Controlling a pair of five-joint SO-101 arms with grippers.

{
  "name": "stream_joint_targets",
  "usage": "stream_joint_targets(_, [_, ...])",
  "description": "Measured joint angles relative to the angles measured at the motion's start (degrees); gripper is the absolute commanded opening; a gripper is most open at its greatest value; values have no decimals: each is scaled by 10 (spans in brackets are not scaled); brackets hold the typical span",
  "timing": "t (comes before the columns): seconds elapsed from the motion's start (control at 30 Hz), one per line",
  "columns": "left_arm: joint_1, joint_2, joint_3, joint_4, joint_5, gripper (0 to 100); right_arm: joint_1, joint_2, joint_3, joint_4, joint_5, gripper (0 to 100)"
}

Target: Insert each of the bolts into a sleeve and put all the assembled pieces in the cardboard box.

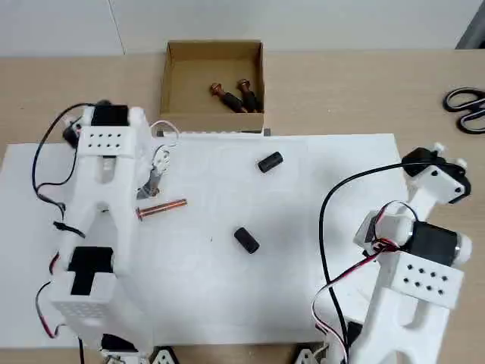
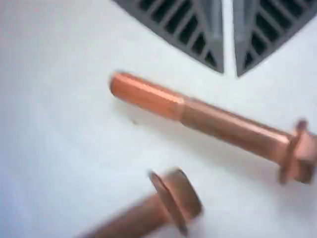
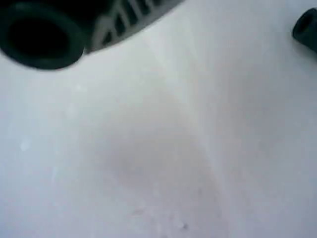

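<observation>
Left of the surface's middle, the high view shows one copper bolt (image 1: 161,209); the left wrist view reveals a second bolt (image 2: 166,206) beside it. Left end effector (image 2: 230,72) hangs nearby, narrowly apart, empty.

Copper bolt (image 1: 161,209) flat, two loose black sleeves (image 1: 270,162) (image 1: 246,240) nearby, seemingly two assembled pieces (image 1: 236,97) inside cardboard box (image 1: 165,76).
</observation>
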Motion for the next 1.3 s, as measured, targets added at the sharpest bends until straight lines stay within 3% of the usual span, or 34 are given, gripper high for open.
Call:
stream_joint_targets(0.43, [44, 23, 12, 8, 0, 17, 0, 0, 0, 0, 0, 2])
stream_joint_targets(0.7, [42, 86, 14, 8, 0, 224, 0, 0, 0, 0, 0, 2])
stream_joint_targets(1.3, [1, 96, 14, -32, 0, 229, 0, 0, 0, 0, 0, 2])
